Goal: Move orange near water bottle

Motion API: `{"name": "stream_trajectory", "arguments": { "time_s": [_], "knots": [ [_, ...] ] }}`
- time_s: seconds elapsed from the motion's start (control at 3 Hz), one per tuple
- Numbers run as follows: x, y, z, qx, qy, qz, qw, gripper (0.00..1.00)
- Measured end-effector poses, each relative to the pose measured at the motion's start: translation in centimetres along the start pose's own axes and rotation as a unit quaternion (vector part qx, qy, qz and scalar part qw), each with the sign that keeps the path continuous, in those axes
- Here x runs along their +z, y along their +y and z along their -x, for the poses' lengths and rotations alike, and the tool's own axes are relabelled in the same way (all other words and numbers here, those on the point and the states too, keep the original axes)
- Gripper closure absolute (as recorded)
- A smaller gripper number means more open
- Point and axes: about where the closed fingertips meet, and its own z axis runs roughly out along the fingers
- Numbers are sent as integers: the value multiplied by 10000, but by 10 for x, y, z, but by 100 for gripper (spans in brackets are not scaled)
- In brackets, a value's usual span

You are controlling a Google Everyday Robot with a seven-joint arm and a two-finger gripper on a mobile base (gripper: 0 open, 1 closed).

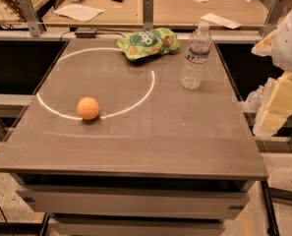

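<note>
Gripper (279,104): pale blurred shape past the right edge of the table (135,151), probably off the surface; whether it is parted or clamped is not readable. Orange (88,108) rests on the tabletop, well apart from the gripper, toward the opposite side. Water bottle (196,58) stands upright, much nearer the gripper and well apart from the orange. Green snack bag (148,43) lies beyond the bottle.

Right-edge hand (279,107), orange (88,108) apart from water bottle (195,56)
</note>
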Motion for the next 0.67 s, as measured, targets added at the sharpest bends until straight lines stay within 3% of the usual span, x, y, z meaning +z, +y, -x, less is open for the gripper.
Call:
{"name": "stream_trajectory", "arguments": {
  "time_s": [0.33, 0.67],
  "knots": [
    [0, 0, 0, 0, 0, -1, 10000, 0],
    [0, 0, 2, 245, -312, 117, 9991, 0]
  ]
}}
